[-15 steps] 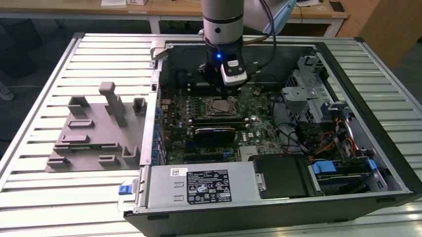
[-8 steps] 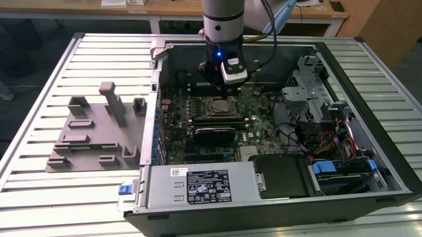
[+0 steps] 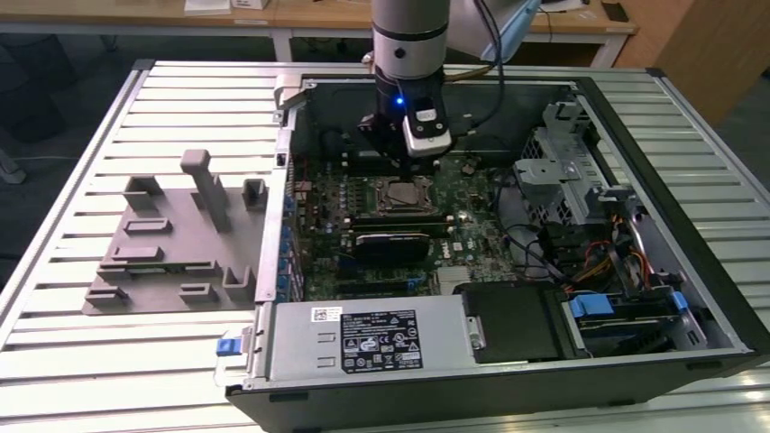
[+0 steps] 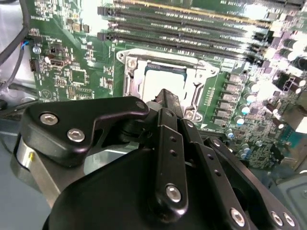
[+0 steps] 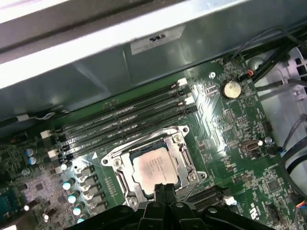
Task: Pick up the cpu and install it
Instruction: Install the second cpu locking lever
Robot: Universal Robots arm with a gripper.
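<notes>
1. Nearest the exterior camera lies the silver power supply at the front edge of the open computer case, which rests on a slatted table. Behind it the green motherboard fills the case floor. The cpu sits in its socket near the board's middle, inside a metal frame. The arm comes straight down from above, and the gripper hangs just above the far edge of the socket. A black module lies on the board just in front of the socket. On the exterior view's left, a grey holder tray with upright blocks stands on the table beside the case.

2. Black gripper links with silver screws take up the near half of the second wrist view. The fingers come together to a narrow tip, pressed closed with nothing between them, right at the near edge of the socket frame. The cpu lies flat in that frame, its pale top partly hidden by the fingertips. Memory slots run beyond the socket.

3. Closed fingertips reach up from the near edge of the first wrist view, touching or just over the near side of the cpu. The chip lies square in its socket, with the frame around it. Four memory slots lie beyond, then the grey case wall. A round coin battery sits on the board, well apart from the socket.
</notes>
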